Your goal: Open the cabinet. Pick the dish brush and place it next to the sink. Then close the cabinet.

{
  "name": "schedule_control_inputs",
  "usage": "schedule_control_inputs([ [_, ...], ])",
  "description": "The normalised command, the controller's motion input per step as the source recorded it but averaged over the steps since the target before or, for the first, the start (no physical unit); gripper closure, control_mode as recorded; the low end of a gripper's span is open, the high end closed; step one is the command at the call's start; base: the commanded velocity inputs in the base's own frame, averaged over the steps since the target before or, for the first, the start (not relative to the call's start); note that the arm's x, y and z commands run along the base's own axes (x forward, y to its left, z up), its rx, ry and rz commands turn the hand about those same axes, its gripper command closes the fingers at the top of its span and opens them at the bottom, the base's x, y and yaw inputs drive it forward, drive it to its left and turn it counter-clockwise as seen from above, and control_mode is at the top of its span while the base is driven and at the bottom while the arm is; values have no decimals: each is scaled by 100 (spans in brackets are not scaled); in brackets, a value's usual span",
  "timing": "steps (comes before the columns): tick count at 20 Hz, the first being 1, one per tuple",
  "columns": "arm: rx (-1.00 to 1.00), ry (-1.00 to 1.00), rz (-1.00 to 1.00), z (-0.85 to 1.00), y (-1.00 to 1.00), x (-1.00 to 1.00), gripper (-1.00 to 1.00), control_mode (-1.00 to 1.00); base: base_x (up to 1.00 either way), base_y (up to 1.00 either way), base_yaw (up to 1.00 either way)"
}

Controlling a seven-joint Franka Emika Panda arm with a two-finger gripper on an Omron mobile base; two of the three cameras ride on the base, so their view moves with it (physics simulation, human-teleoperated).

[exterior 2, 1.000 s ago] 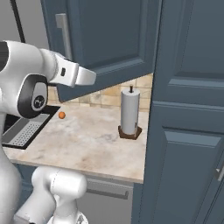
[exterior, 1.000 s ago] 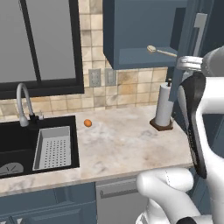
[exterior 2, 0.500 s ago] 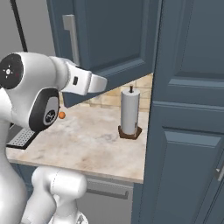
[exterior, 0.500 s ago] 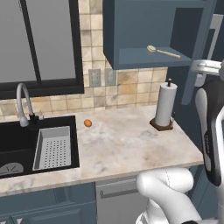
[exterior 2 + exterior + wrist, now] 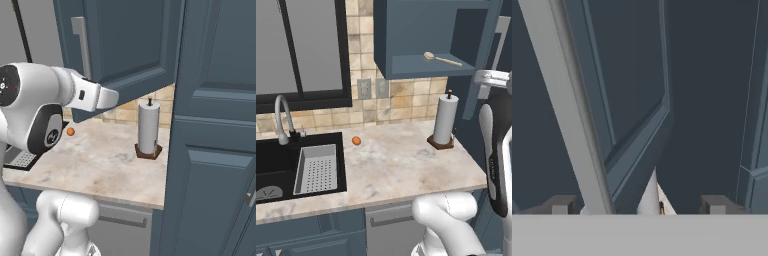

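Wall cabinet (image 5: 421, 35): dark blue-grey, door swung open; in the right base view the panelled door (image 5: 130, 40) hangs out over the counter, its long silver bar handle (image 5: 80, 42) upright near the free edge. In the hand view the handle (image 5: 567, 110) runs as a pale slanted bar close before the camera, with the door panel just behind it.

Dish brush (image 5: 442, 59): lies on the cabinet's open lower shelf, round cream head to the left, thin tan stick handle pointing right, near the shelf's front edge.

Gripper (image 5: 639, 204): the two dark fingertips (image 5: 559, 204) stand wide apart at the bottom of the hand view, nothing between them; the handle's lower end lies just inside the left tip, and contact cannot be judged.

Sink (image 5: 276, 165): black basin recessed at the left end of the counter, curved silver faucet (image 5: 283, 117) behind it, grey perforated strainer tray (image 5: 316, 168) in its right part.

Counter (image 5: 401, 167): pale marbled stone.

Small orange ball (image 5: 356, 141): on the counter just right of the sink, near the tiled backsplash.

Paper towel roll (image 5: 445, 121): upright on a dark wooden holder, at the counter's right end under the open cabinet, well apart from the ball.
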Motion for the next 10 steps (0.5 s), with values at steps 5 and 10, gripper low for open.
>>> schedule_control_inputs([
  [5, 0, 0, 0, 2, 5, -56, -100, -100, 0, 0, 0],
  [10, 0, -3, 0, 18, 15, -62, -100, -100, 0, 0, 0],
])
